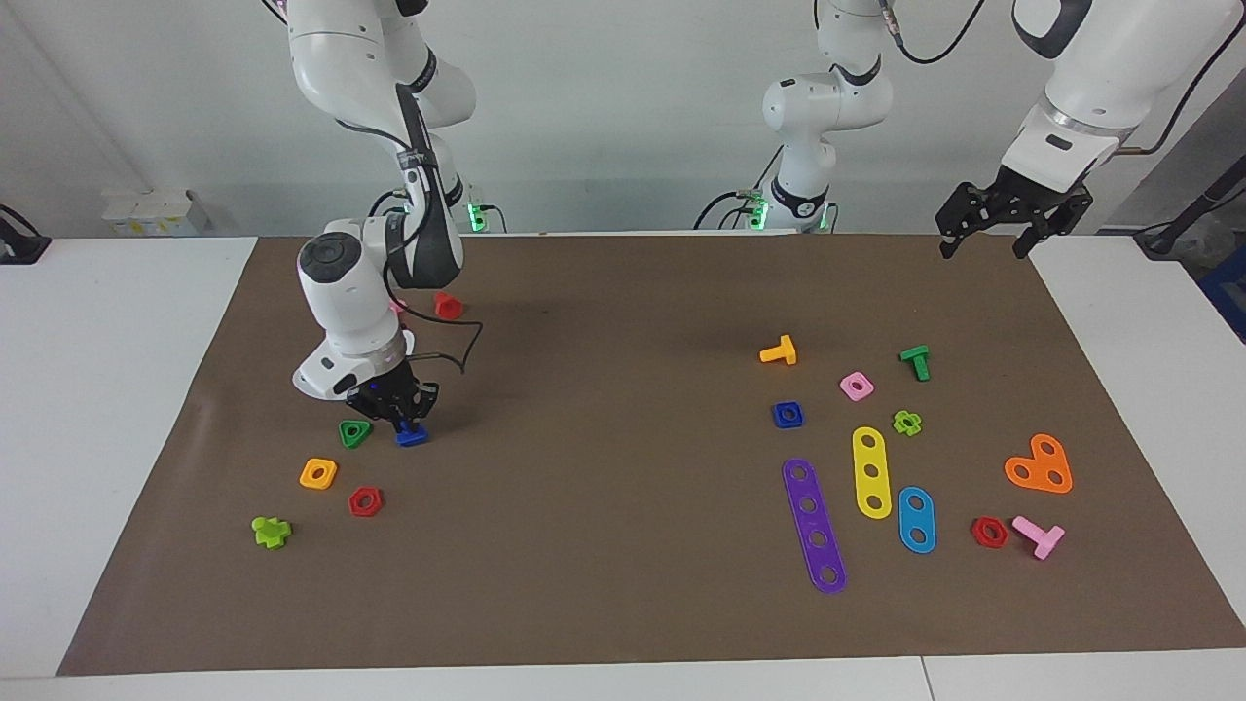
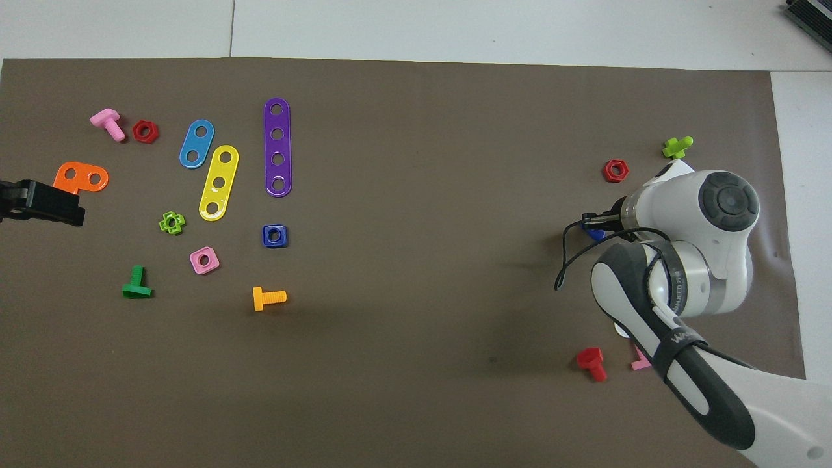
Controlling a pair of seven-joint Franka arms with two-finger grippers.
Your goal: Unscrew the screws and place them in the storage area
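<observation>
Here the right tool (image 1: 407, 421) touches the small blue triangular-headed bolt (image 1: 413, 437).

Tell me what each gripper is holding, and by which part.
The right gripper is down on the small blue plastic bolt on the brown mat; grip not discernible. The left gripper holds nothing, waiting open above the mat's edge.

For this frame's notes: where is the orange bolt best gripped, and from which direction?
Grip the orange bolt across its round threaded shank, coming straight down. It lies on its side on the mat, shank parallel to the surface with open space around it; the flat head would likely stop it sliding along the fingers.
</observation>
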